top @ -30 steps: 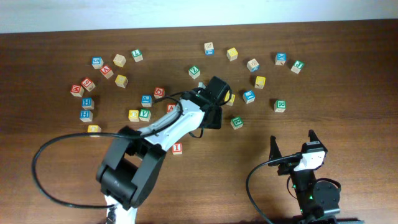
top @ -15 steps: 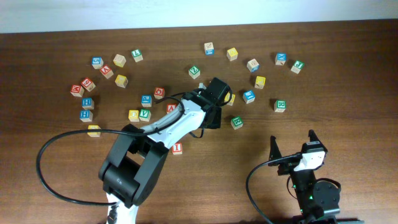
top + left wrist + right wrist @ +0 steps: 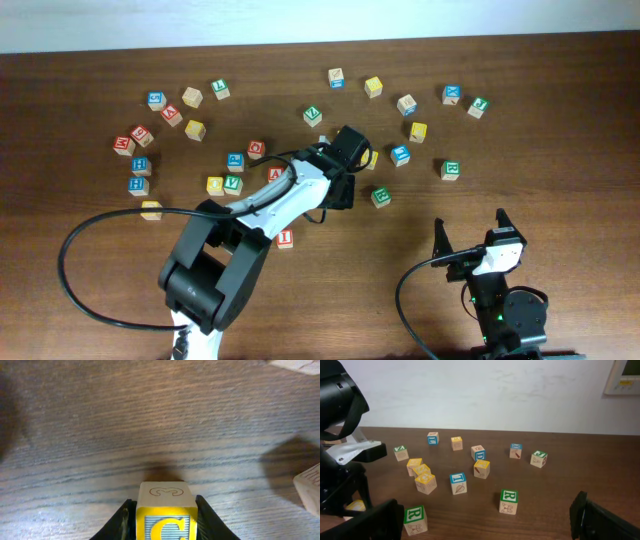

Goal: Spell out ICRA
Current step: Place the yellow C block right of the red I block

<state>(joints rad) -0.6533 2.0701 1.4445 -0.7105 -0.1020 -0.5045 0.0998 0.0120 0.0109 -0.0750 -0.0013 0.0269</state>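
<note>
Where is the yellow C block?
The yellow C block sits gripped in the left tool in the left wrist view. Overhead, that tool is near the middle of the table, close to a blue cube.

Matt grained wood table (image 3: 150, 420); pale wooden cube (image 3: 165, 494)

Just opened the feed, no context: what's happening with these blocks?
The left pincer is shut on the yellow C cube, mid-table. The red I cube sits by itself nearer the front edge. The other letter cubes lie scattered across the back, and no word is lined up. The right pincer is open at the front right, touching nothing.
</note>
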